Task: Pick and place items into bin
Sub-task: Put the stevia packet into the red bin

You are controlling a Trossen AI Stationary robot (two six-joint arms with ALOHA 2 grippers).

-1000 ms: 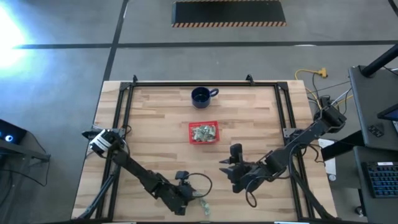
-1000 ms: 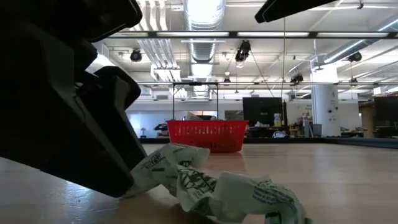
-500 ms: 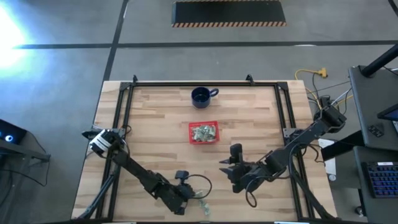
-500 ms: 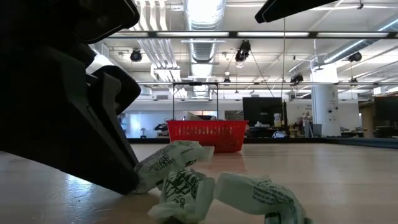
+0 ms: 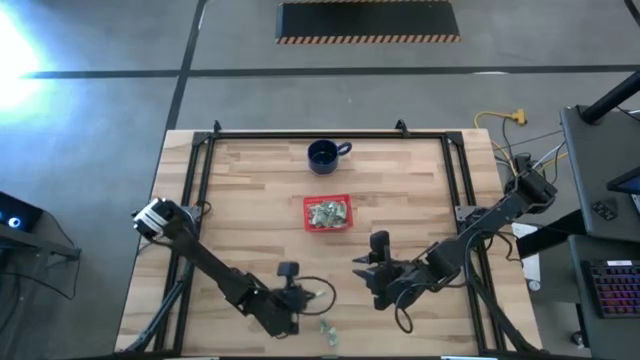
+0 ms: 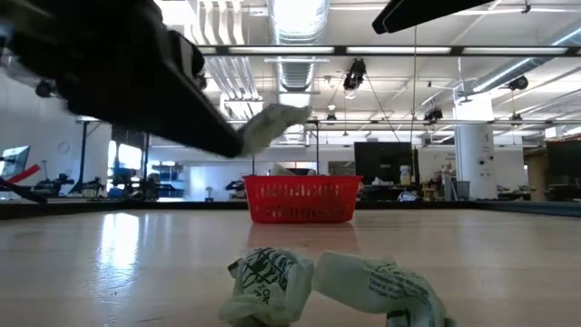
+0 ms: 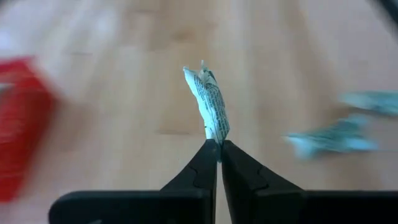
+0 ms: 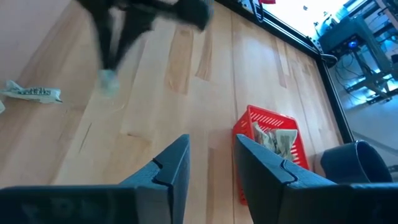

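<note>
The left hand [image 7: 218, 144] is clamped on one crumpled wrapper [image 7: 210, 106], which it holds only by the lower tip, so the rest of the paper stands up free above the fingers. In the low view this wrapper is lifted well above the table [image 5: 250, 220], high enough, I think, to pass over the wall of the bin [image 5: 327, 212] on the way there. The left hand works near the front edge of the table, well apart from the bin, which stands at the middle and already has several pale pieces inside.

Two more wrappers [image 6: 331, 289] lie on the table close to the low camera, touching each other; they are probably the next to be taken. In the high view only a small pale spot shows there, so I cannot say more about them.

The right hand [image 8: 210, 163] waits over the table to the right of the bin, its fingers apart and holding nothing. The blue mug [image 5: 323, 155] stands behind the bin, not touched.
</note>
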